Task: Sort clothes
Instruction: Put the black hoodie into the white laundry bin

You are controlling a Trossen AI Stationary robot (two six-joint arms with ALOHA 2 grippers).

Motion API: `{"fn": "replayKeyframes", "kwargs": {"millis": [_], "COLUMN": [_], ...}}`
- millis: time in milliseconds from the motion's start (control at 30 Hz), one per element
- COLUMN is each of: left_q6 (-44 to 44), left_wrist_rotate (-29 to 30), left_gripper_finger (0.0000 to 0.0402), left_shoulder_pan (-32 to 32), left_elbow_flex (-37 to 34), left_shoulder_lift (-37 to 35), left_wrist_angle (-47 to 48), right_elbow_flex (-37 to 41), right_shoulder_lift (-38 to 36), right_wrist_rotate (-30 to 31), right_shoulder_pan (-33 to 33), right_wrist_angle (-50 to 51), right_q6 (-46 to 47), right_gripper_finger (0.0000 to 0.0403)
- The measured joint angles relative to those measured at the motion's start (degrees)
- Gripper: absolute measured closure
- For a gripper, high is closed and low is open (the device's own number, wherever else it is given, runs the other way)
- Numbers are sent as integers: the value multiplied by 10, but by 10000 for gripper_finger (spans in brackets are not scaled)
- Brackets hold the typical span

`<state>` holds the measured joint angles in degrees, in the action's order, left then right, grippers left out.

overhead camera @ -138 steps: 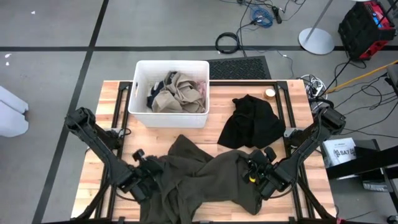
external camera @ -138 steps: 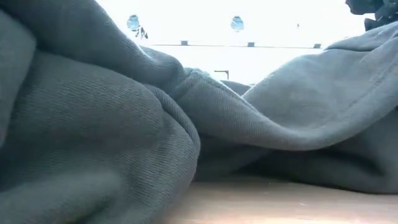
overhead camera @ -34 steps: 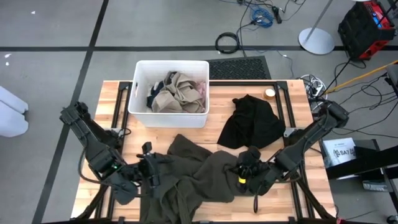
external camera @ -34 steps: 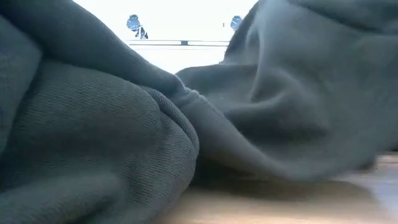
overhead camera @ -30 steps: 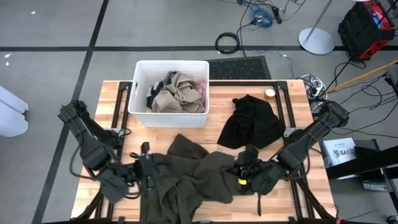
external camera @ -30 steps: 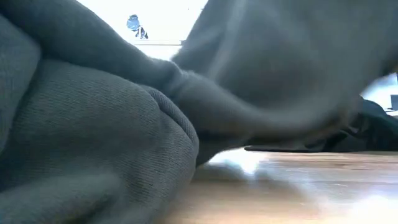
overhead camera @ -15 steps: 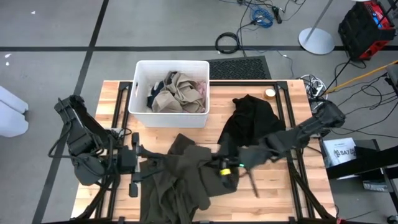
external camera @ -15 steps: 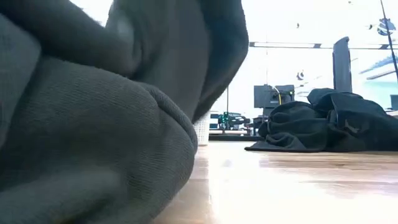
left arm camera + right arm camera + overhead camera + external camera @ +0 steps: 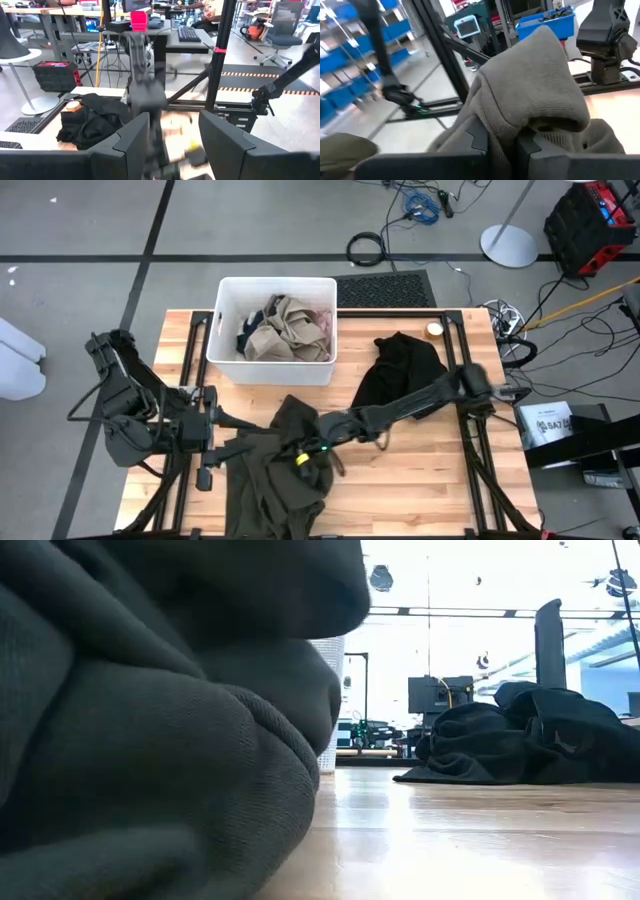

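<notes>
The dark olive green garment [image 9: 275, 475] lies bunched at the table's near left and fills the left of the low view [image 9: 150, 740]. My right arm reaches across the table, and my right gripper [image 9: 300, 458] is shut on this garment [image 9: 502, 145]. My left gripper [image 9: 212, 445] stands open just left of the garment, with nothing between its fingers [image 9: 172, 150]. The black garment [image 9: 405, 375] lies in a heap at the far right [image 9: 520, 740]. Tan, navy and pink clothes lie in the white bin [image 9: 225, 355]. My right gripper pinches a bunched fold of the olive garment [image 9: 520, 125] between its two fingers [image 9: 535, 145]; the cloth humps up over them in several layers. The fingers come from the table's right, nearly level. The held part sits over the rest of the garment, which lies on the table.
The white bin stands at the far middle-left [image 9: 325, 700]. A small round object [image 9: 433, 330] sits by the far right rail. Bare wood [image 9: 420, 470] shows to the right of the olive garment. Black frame rails run along both sides of the table.
My right gripper has gone toward the table's left edge, still shut on the olive garment, and has drawn its right part over the left part, so it is folded into a heap. The wood to the right is uncovered. My left gripper has risen near the left edge.
</notes>
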<state>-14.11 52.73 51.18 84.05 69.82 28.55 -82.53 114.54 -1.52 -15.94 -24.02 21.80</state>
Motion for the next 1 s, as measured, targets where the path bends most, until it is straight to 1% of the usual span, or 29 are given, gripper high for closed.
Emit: {"fn": "replayKeyframes", "kwargs": {"millis": [100,167,333,500,633,867,1000], "left_q6": [0,0,-1,-5,-5,-6,-11], "left_wrist_rotate": [0,1,0,0,0,0,0], "left_gripper_finger": [221,221,221,221,221,221,221], "left_shoulder_pan": [0,0,0,0,0,0,0], "left_elbow_flex": [0,0,0,0,0,0,0], "left_shoulder_lift": [-3,-3,-3,-2,-2,-2,-2], "left_wrist_angle": [2,3,5,7,7,7,7], "right_elbow_flex": [-52,-99,-223,-333,-387,-391,-390], "right_shoulder_lift": [71,118,221,285,309,290,274], "right_wrist_rotate": [0,0,3,33,36,30,31], "right_shoulder_pan": [6,10,14,14,14,9,-3], "right_wrist_angle": [-5,24,161,339,474,656,756], "right_q6": [-31,-34,-26,-11,23,88,90], "right_gripper_finger": [375,368,363,364,370,369,370]}}
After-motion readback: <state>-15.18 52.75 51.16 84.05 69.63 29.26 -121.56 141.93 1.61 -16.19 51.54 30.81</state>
